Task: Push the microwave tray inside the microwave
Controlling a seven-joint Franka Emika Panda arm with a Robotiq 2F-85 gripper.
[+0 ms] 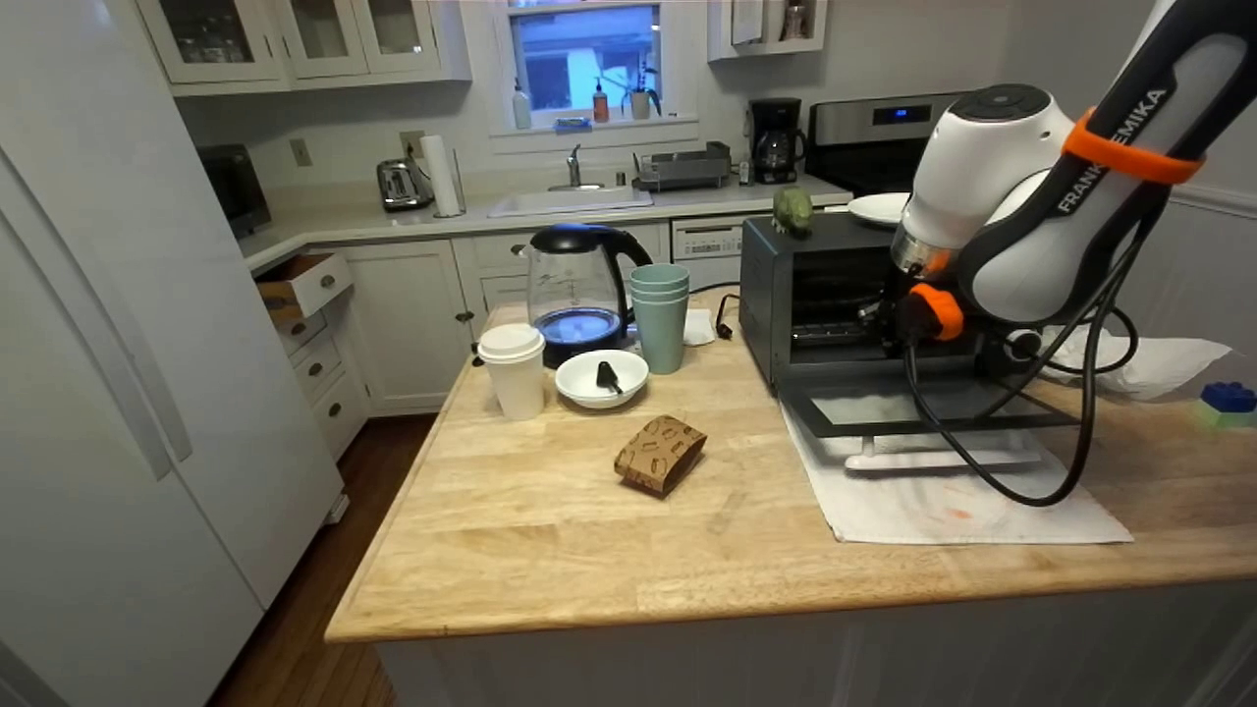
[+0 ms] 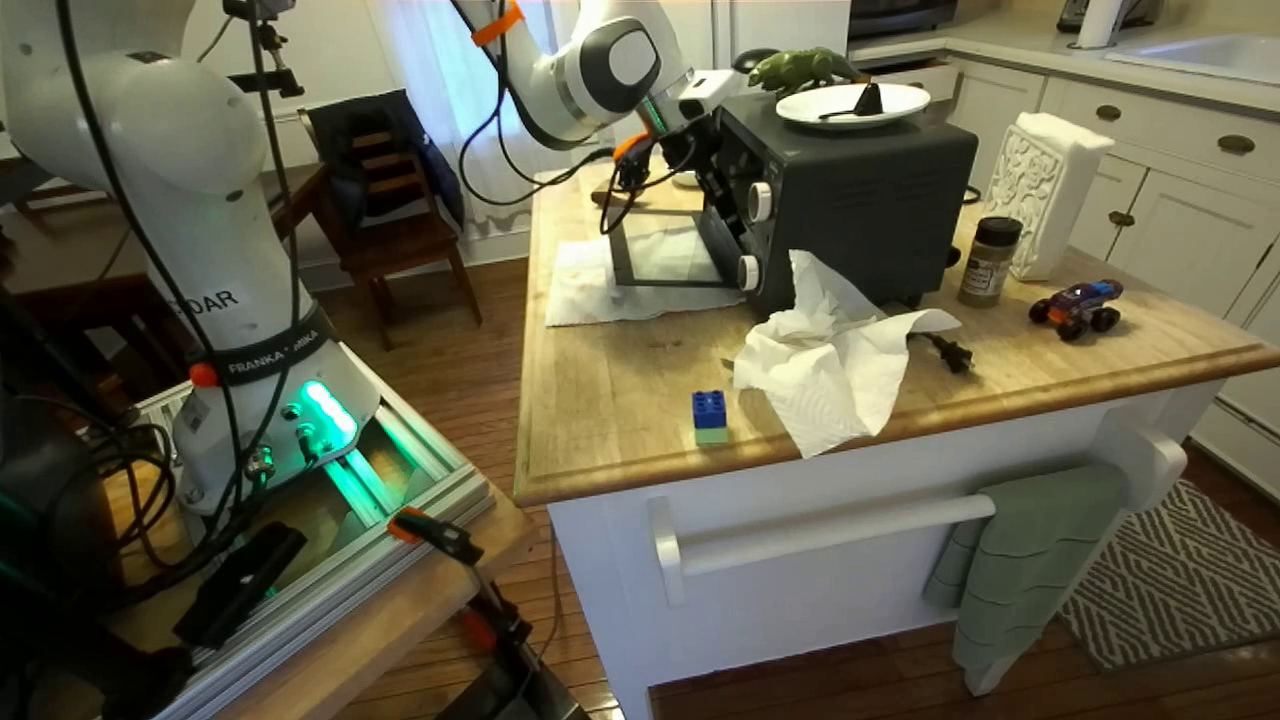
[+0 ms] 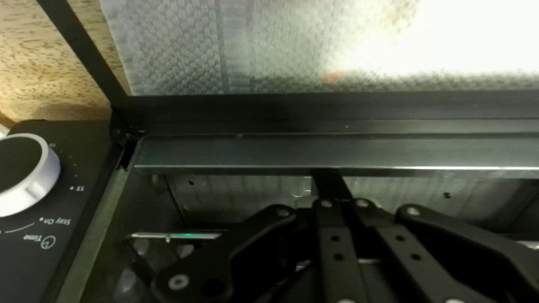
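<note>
The microwave (image 1: 761,304) is a black box on the wooden island, and it also shows in an exterior view (image 2: 860,220). Its drop-down door (image 1: 928,429) lies open over a white towel. In the wrist view, which is upside down, a grey wire rack that looks like the microwave tray (image 3: 177,236) sits inside the cavity, partly hidden by the gripper. Its front bar (image 1: 830,336) shows inside the opening. My gripper (image 3: 329,173) is shut with nothing visible between the fingers. It reaches into the opening. Whether it touches the rack cannot be told.
A white plate (image 2: 850,103) and a green toy dinosaur (image 2: 800,68) stand on the microwave. Crumpled paper (image 2: 830,360) lies beside it. A glass kettle (image 1: 577,295), green cups (image 1: 660,319), a bowl (image 1: 589,391) and a cardboard sleeve (image 1: 660,454) share the island. Arm cables hang over the door.
</note>
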